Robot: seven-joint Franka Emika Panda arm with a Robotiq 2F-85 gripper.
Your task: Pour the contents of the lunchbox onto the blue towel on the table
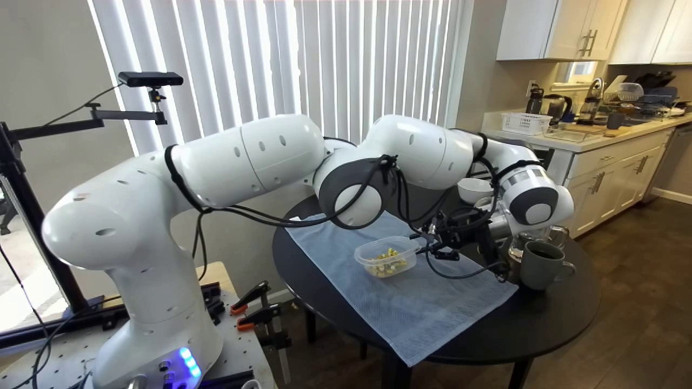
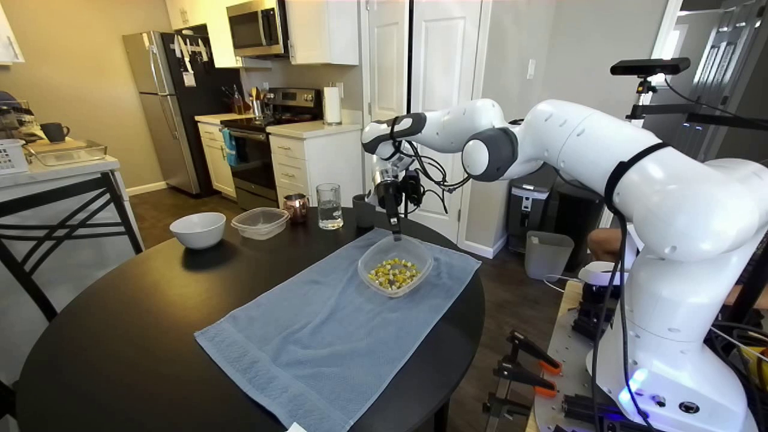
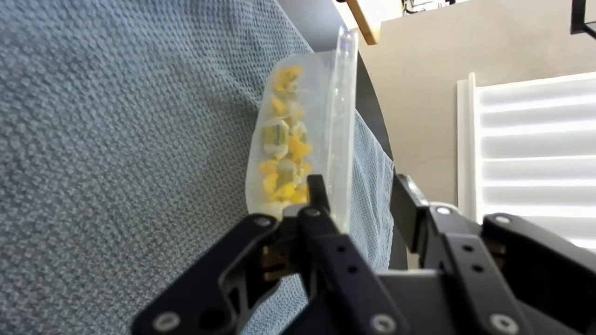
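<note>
Grip pending.
Gripper (image 3: 359, 182) jaws stood apart, empty, at the lunchbox's (image 1: 380, 247) right end; I advised centring its rim (image 3: 343, 121) before clamping.

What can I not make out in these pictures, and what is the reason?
Wrist view: near end of the container, hidden behind the jaws; details of the food, blurred.
In an exterior view: part of the towel, hidden behind the robot arm.
In an exterior view: near side of the table, cut off by the bottom edge.
</note>
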